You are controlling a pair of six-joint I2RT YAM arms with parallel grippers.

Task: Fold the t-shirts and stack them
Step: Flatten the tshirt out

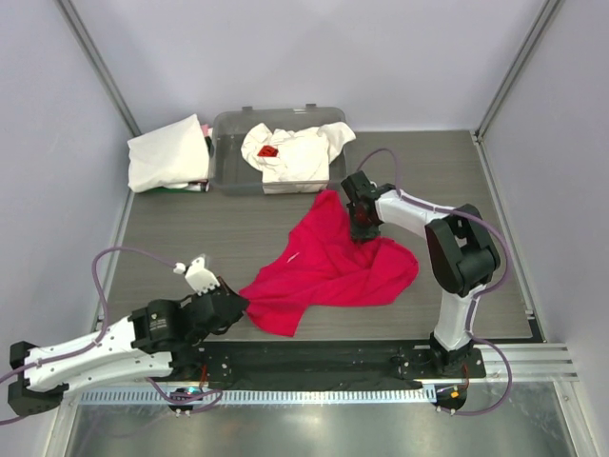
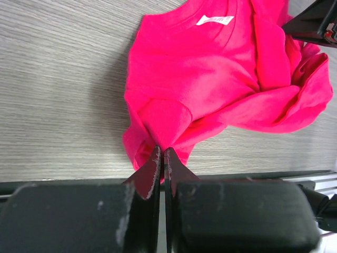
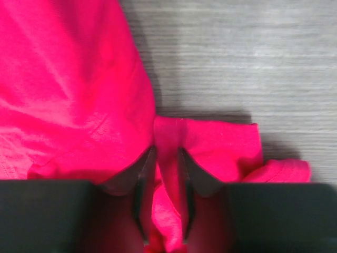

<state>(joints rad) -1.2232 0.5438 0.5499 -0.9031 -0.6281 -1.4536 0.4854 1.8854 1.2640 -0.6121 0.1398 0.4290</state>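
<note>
Starting at the bottom edge of the overhead view: the left fingers (image 2: 161, 158) are pressed tight together on a corner of the red t-shirt (image 1: 328, 267), down at its lower-left tip. We reckon that's a hem or sleeve corner, grabbed so the cloth can be pulled flat, since the shirt lies crumpled mid-tabletop (image 1: 181, 233) and nowhere near folded. Further up, the right fingers (image 1: 362, 227) sit on the shirt's right part. The right wrist view shows a bunched ridge of red cloth filling the gap between them, so it looks clamped on that fold. Two grips at opposite sides makes sense to us: stretch it out first, fold after. Behind that, along the top of the overhead view, a grey tub (image 1: 226, 133) holds loose white t-shirts (image 1: 300, 157), one with a small red mark (image 1: 269, 150), probably waiting their turn. Left of the tub a folded white shirt (image 1: 166, 152) sits on its own, which we take for the start of the stack.

What we can't make out: which part of the shirt each arm actually has, because the fingers cover it. The neck label (image 2: 214, 20) shows in the left wrist view, but the sleeves are lost in the folds. How many shirts are in the tub, no idea. Something darker peeks out under the folded one, mostly hidden.
</note>
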